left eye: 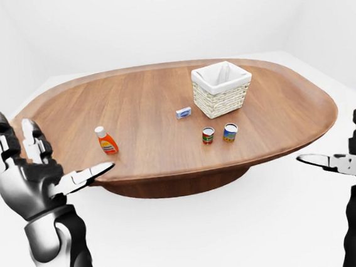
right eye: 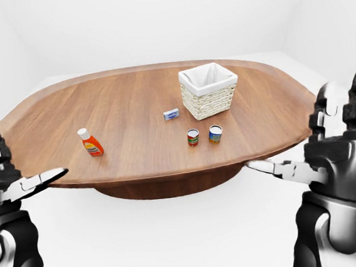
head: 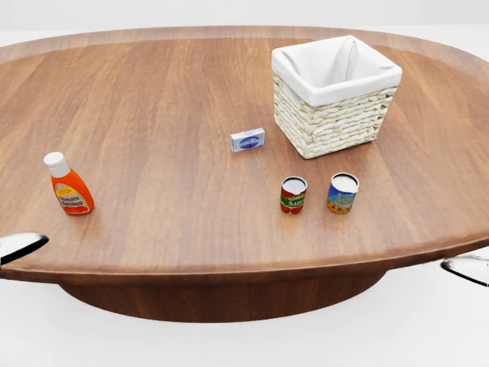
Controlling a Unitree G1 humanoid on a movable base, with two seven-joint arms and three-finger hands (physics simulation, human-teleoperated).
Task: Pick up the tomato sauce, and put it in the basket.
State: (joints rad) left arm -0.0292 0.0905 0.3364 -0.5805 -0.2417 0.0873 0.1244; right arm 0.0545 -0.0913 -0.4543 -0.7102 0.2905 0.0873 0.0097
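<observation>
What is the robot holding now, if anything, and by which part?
Nothing. The left hand and right hand are both open, fingers spread, off the table's edge. The tomato sauce can stands untouched beside the other can.

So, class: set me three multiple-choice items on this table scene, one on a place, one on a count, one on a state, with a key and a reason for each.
1. In the head view, the small box lies where?
A. left of the basket
B. inside the basket
C. on a can

2. How many cans stand on the table?
A. one
B. two
C. four

3. The hands are:
A. shut on the bottle
B. shut on a can
C. open, holding nothing

Key:
1 A: the box lies on the table left of the basket.
2 B: the red can and the blue can.
3 C: the left hand and right hand are spread, off the table; the bottle stands alone.
</observation>
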